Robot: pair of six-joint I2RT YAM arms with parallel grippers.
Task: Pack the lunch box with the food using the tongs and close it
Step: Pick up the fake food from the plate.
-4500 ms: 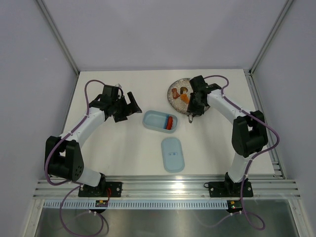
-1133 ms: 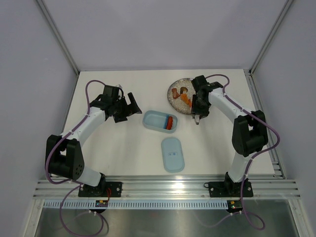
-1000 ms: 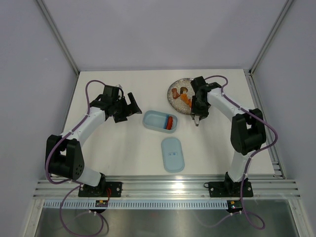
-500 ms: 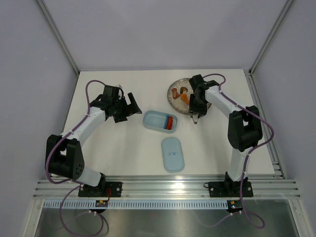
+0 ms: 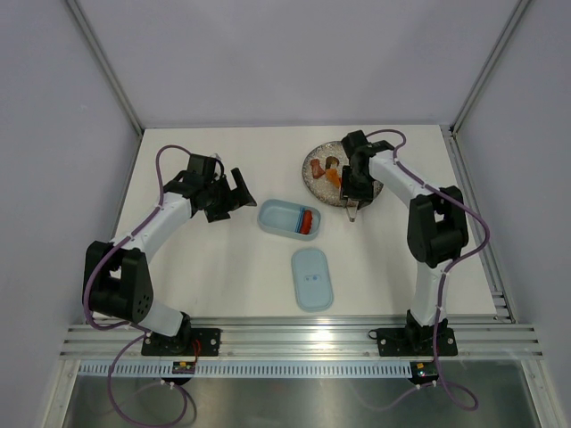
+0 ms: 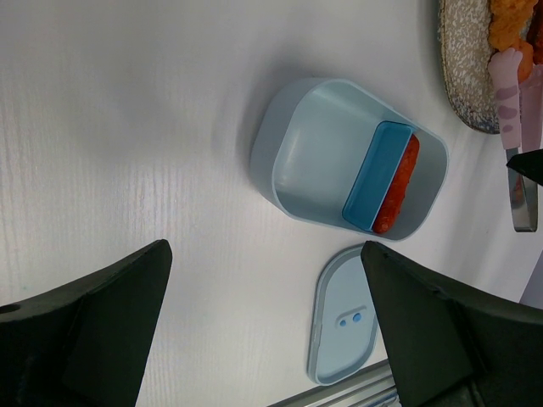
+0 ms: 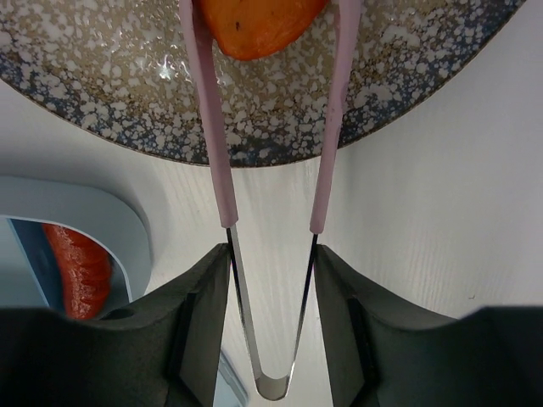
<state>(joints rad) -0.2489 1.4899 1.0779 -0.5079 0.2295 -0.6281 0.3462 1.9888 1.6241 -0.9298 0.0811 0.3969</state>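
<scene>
Right tool [image 7: 271, 263] pinches slim pink-tipped metal tongs [image 7: 206, 127] straddling orange food piece [image 7: 254, 21] on speckled plate [image 7: 399, 59]; likely soft, slippery: squeeze mid-piece gently. Left tool [image 6: 263, 248] spread.

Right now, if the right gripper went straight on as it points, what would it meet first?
The right gripper would probably meet the plate at its rim; its tongs flank the orange piece there. Height unclear.

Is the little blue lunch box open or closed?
Open. The pale-blue oblong plastic lunch box has no lid on; its matching lid lies apart on the white table, and red food shows inside.
</scene>
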